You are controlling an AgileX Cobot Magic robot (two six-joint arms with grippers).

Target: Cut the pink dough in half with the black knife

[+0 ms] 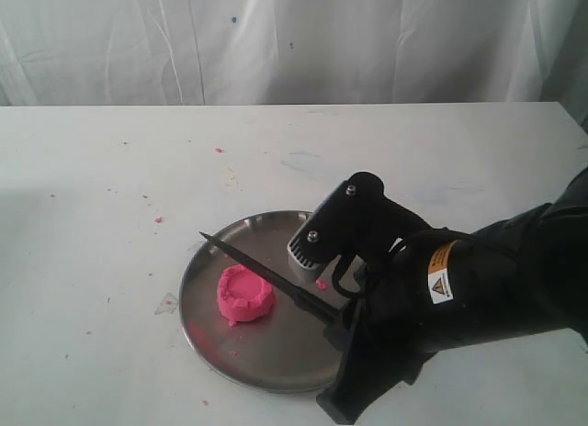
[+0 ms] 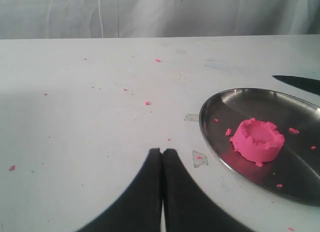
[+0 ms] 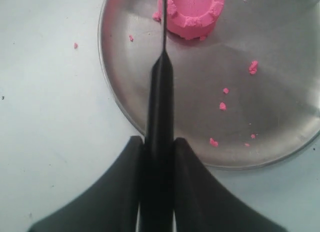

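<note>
The pink dough (image 1: 245, 294) sits as one whole round puck with a dented top and ragged rim, left of centre on the steel plate (image 1: 266, 353); the black knife (image 1: 266, 272) is held above it, blade slanting over the puck with the tip pointing up and left; contact between blade and dough cannot be judged. The right gripper (image 3: 159, 157) is clamped on the knife handle, a finger on each side; the left gripper (image 2: 162, 153) rests closed and empty over bare table, near the plate. The white table (image 1: 110, 178) carries scattered pink crumbs (image 2: 147, 102); a white curtain (image 1: 276, 40) hangs behind.
</note>
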